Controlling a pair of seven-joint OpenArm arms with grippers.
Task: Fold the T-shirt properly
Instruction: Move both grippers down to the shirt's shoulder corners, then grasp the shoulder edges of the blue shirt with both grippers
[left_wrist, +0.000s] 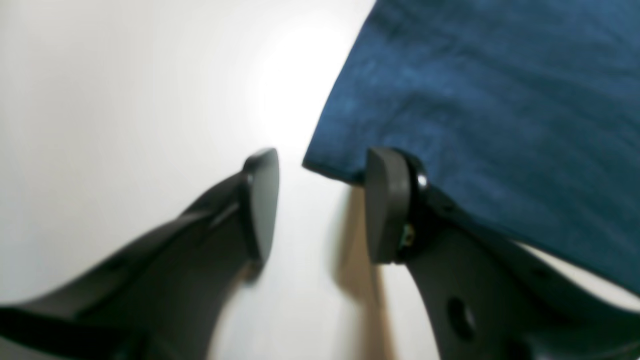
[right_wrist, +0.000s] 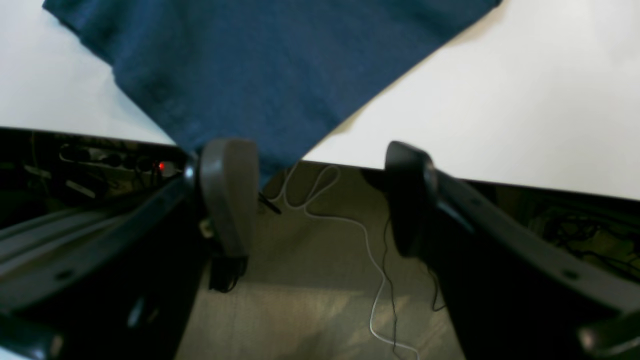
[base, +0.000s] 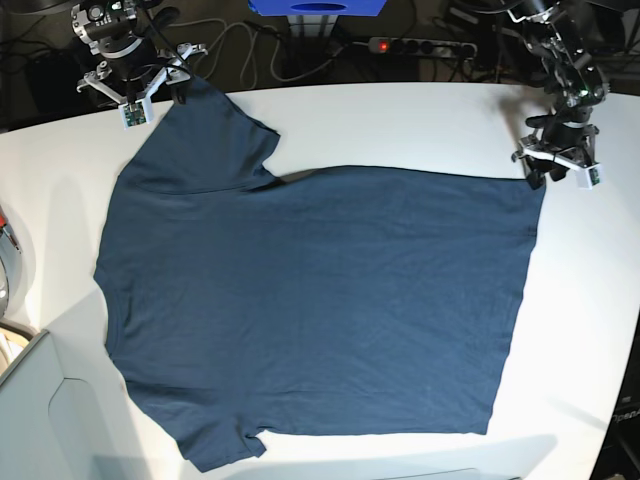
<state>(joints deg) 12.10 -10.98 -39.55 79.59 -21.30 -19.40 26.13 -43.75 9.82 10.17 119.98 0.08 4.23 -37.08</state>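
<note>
The T-shirt (base: 320, 300) is lying spread flat on the white counter (base: 420, 120), no readable label showing. The left claw (left_wrist: 320, 205) is gaping, empty, beside its hem corner; the right claw (right_wrist: 320, 195) is gaping at a sleeve tip.

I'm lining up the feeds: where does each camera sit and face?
Left wrist: behind the open left end effector, facing the white table and a T-shirt corner.
Right wrist: behind the open right end effector, facing a sleeve tip at the table's edge.
Base: overhead, whole shirt, both arms.
All show the T-shirt.
</note>
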